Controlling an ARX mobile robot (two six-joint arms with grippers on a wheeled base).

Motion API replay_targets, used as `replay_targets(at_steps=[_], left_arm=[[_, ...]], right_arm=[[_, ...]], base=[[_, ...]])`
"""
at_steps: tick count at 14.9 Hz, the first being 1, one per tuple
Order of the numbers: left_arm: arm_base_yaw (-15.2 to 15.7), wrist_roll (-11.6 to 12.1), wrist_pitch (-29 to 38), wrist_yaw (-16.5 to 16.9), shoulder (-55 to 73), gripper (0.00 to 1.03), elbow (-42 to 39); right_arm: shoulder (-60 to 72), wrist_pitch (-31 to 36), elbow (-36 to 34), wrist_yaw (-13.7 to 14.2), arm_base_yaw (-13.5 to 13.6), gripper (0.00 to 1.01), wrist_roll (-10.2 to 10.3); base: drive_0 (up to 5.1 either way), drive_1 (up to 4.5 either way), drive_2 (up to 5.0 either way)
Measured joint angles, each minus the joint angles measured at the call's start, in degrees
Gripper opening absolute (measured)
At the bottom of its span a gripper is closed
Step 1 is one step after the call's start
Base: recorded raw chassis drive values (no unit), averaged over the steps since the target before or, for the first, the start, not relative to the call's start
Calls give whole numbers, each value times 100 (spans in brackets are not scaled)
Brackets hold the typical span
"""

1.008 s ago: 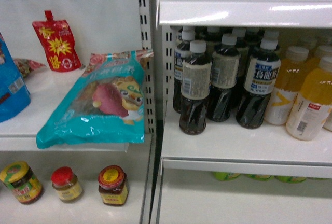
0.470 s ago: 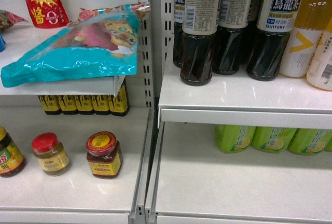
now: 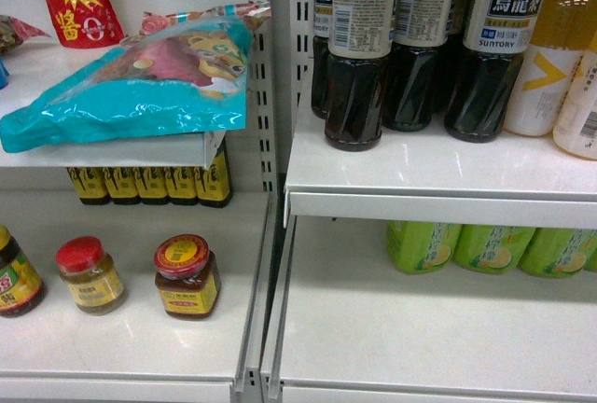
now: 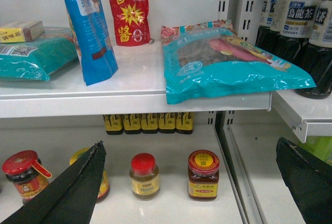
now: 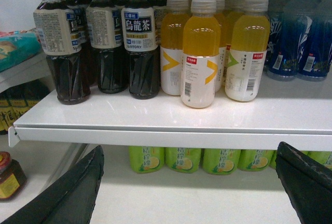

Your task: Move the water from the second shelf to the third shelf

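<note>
The water is out of view in all three views. My left gripper is open, its two black fingers wide apart in front of the left bay, over the lower shelf with the sauce jars. My right gripper is open too, with nothing between its fingers. It sits level with the front edge of the white drinks shelf, facing the gap beneath it. Neither gripper shows in the head view.
Dark tea bottles, yellow juice bottles and blue bottles stand on the right bay's shelf. Green lemon-drink bottles stand at the back underneath. A teal snack bag overhangs the left shelf. An upright post divides the bays.
The head view has dropped from the upper shelves to the tea-bottle shelf and the one beneath it. Since half a second ago it has barely shifted.
</note>
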State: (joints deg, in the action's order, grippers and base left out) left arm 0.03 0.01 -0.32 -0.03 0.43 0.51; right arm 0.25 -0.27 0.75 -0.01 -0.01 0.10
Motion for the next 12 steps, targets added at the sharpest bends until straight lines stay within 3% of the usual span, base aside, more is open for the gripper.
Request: replay_targets(at_steps=[12], left_arm=[[0,0,0,0,0,98,0]], right_arm=[[0,0,0,0,0,98,0]], base=[[0,0,0]])
